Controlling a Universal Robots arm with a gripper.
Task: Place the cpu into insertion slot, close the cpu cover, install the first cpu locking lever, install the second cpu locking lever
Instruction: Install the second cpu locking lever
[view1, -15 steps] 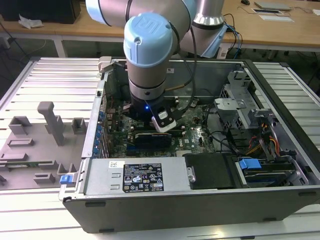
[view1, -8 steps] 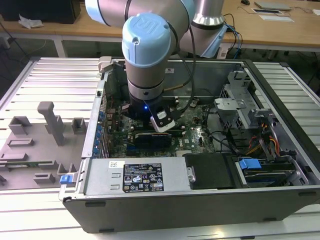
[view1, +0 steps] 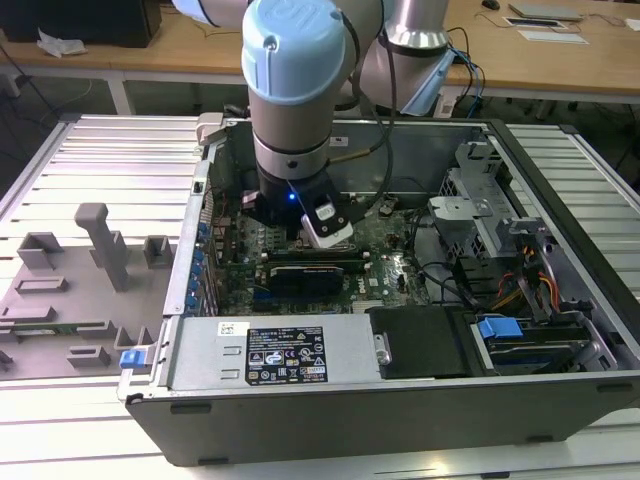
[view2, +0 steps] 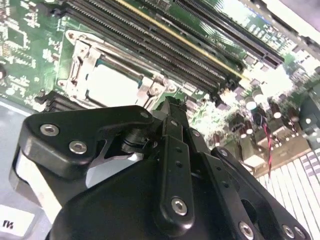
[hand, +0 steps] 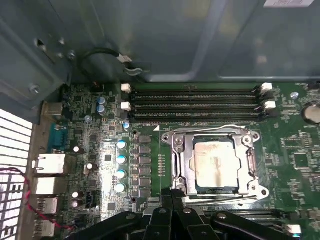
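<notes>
First wrist view: cpu (hand: 215, 167) under cpu cover (hand: 182, 165)

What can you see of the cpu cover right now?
The cpu cover is a thin grey metal frame with a large square window, lying flat and closed over the slot. The cpu, pale silvery-beige, shows through the window in both wrist views. The frame looks like bare stamped steel, with tabs at its edges and corners. It sits on the green board beside the long memory slots. The tool is at its edge, near one corner; whether they touch cannot be told.
</notes>
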